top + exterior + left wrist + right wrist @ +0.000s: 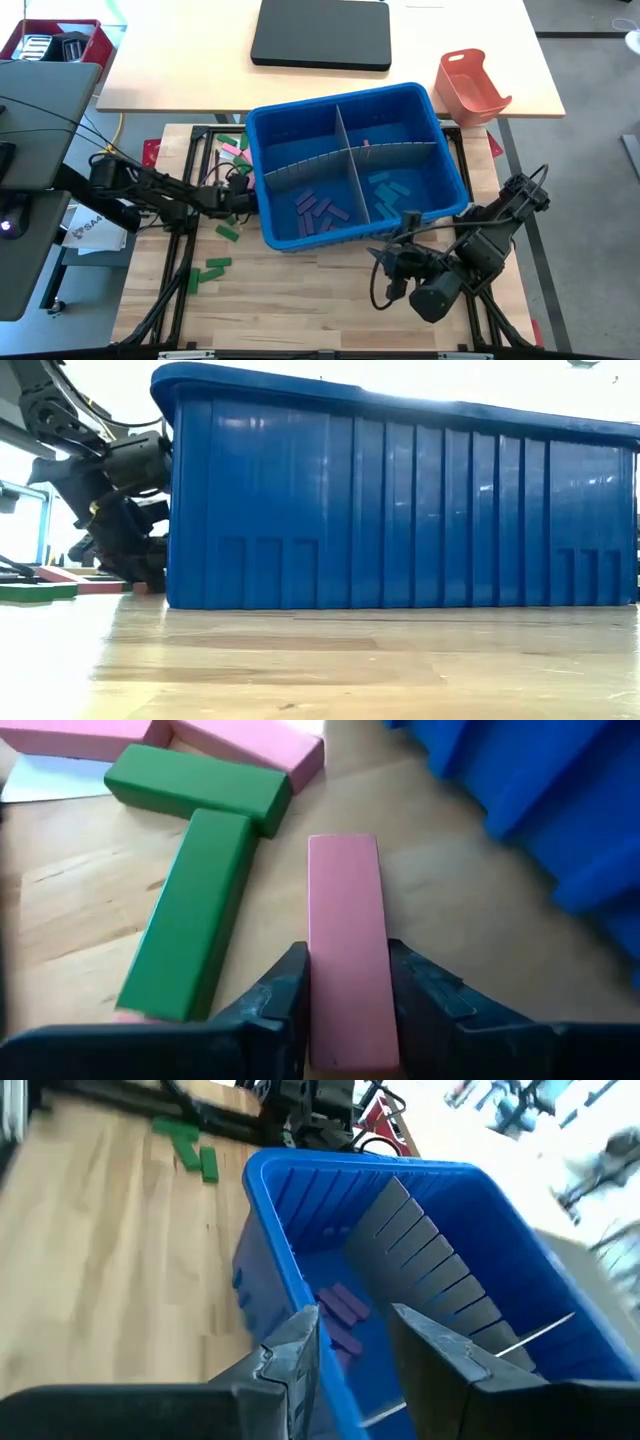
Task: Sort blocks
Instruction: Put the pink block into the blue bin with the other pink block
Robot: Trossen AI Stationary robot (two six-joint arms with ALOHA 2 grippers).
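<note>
From above, a blue bin [355, 165] sits on the wooden tabletop [300, 300], split by a grey divider [350, 160] into four compartments. Purple blocks [320, 210] lie in the compartment nearest the left arm's side at the front edge, and blue blocks [388, 190] in the one next to it. The left hand [238, 190] is down at the tabletop just beside the bin's left wall, among loose pink and green blocks [232, 148]. More green blocks [212, 268] lie farther from the bin, toward the front of the tabletop. The right hand [392, 258] hovers just off the bin's front right corner, far from an orange-red tray [470, 88] that stands well behind the bin.

From tabletop level, the bin's ribbed wall fills most of the view; the left hand [125, 555] reaches down right beside its corner, with a green block [35, 592] and a pink one lying flat near it.

In the left wrist view, the left hand [348, 1010] is clenched on a pink block [345, 940] that lies flat on the wood, one finger against each long side. Two green blocks [195, 910] lie just beside it, the bin wall on its other side.

In the right wrist view, the right hand [355, 1345] is parted and empty, above the bin's rim near the purple blocks [340, 1305].
</note>
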